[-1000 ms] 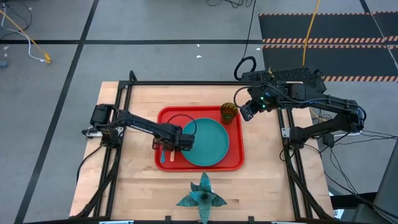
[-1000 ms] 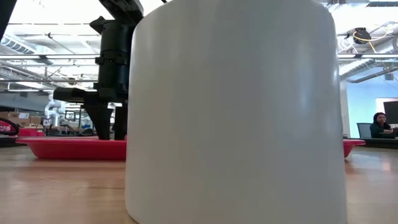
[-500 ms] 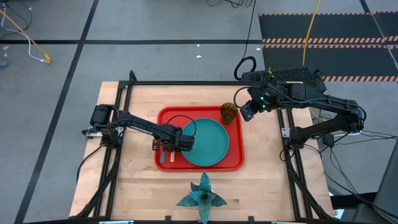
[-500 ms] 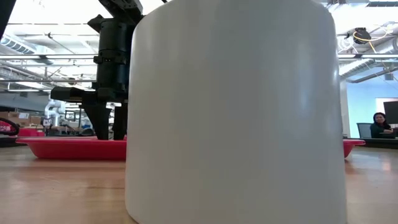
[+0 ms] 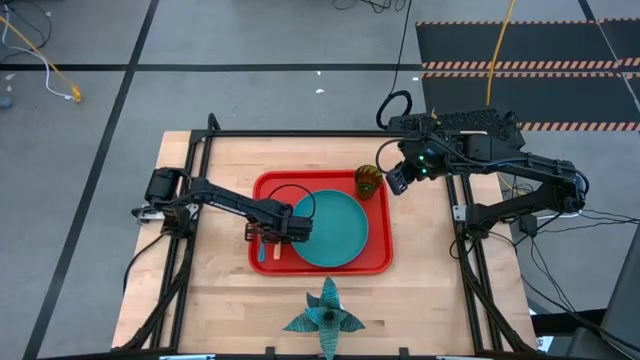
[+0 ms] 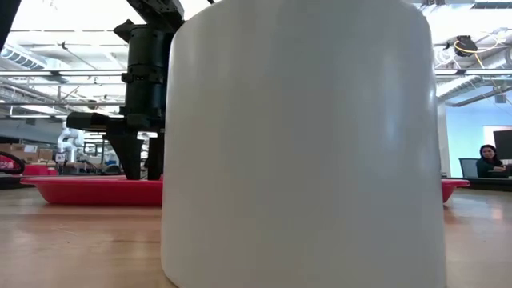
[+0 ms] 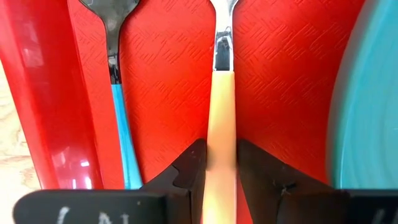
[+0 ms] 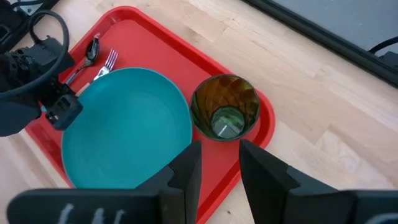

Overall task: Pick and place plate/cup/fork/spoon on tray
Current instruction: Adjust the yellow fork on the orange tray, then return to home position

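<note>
From the high view we are looking down on the red tray sitting mid-table. Our left gripper is hovering over the tray's left strip, with the teal plate just beside it on its right-arm side. The cup is standing in the tray's far corner, just beside our right gripper, which is waiting above the table edge next to it. A teal star-shaped plant is standing on the bare wood near the table's front edge, well apart from both grippers.

In the low view a large white cylinder is blocking most of what we see. Beside it, the left arm is coming down onto the tray, and a person is sitting far off in the room.

Through the left wrist view, we are seeing our left gripper straddling the orange handle of the fork, which is lying flat on the tray. The fingers are sitting close on either side of the handle, but we cannot tell whether they are gripping it. The spoon is lying parallel just beside the fork, on the side away from the plate.

Through the right wrist view, our right gripper is holding nothing, its fingers standing slightly parted. The cup is standing upright just ahead of them on the tray, with the plate alongside and the fork and spoon beyond it near the left gripper.
</note>
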{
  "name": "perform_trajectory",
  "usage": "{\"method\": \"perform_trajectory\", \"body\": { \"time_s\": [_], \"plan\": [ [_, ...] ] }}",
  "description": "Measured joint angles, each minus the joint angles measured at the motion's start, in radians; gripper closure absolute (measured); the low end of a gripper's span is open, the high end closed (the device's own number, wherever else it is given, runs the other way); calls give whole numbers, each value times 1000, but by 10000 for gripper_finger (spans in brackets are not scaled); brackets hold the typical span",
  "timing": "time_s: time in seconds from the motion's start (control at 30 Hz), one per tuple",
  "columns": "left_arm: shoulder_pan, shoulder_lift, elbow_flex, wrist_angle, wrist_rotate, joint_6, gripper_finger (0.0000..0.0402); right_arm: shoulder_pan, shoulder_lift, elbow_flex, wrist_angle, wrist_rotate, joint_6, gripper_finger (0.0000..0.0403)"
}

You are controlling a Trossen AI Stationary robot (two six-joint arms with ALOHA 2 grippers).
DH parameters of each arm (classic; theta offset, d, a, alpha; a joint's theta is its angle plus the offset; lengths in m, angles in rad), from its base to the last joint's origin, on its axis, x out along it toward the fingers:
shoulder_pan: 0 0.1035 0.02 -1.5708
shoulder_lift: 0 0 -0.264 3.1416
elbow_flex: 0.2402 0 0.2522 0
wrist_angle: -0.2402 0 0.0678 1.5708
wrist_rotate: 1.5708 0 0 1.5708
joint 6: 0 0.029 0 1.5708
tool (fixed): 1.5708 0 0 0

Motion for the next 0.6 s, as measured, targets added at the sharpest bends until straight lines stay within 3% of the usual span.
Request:
{"method": "perform_trajectory", "body": {
  "time_s": [0.6],
  "plan": [
    [4, 0, 0, 3, 0, 7, 231, 0, 0, 0, 0, -24, 0, 303]
  ]
}}
